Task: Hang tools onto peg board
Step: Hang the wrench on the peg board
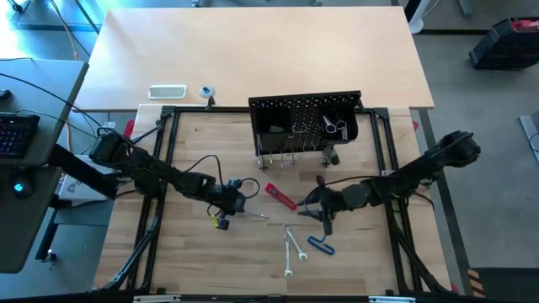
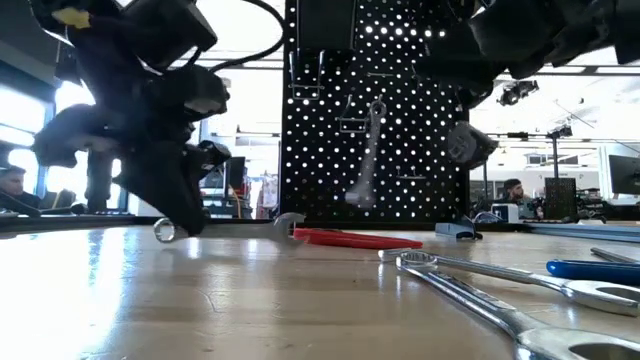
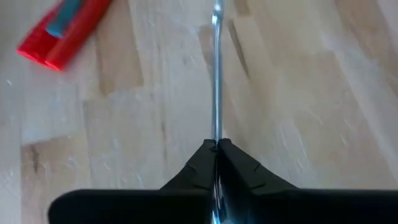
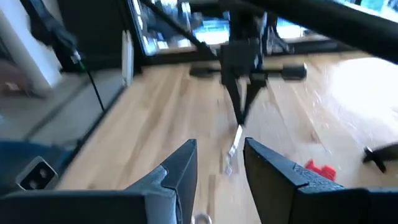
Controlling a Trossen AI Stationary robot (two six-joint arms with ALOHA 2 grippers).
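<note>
Nearest, two wrenches lie on the tabletop; farther in, the left gripper is clamped on a slim wrench, the right gripper hangs apart, before the peg board.

Overhead looks straight down, low camera skims the table — both wrist views sit close, sharing that slim wrench.

My two arms are dark, jointed tubes with black cables looping off them; the left gripper carries a small yellow tag (beside its black fingers).
</note>
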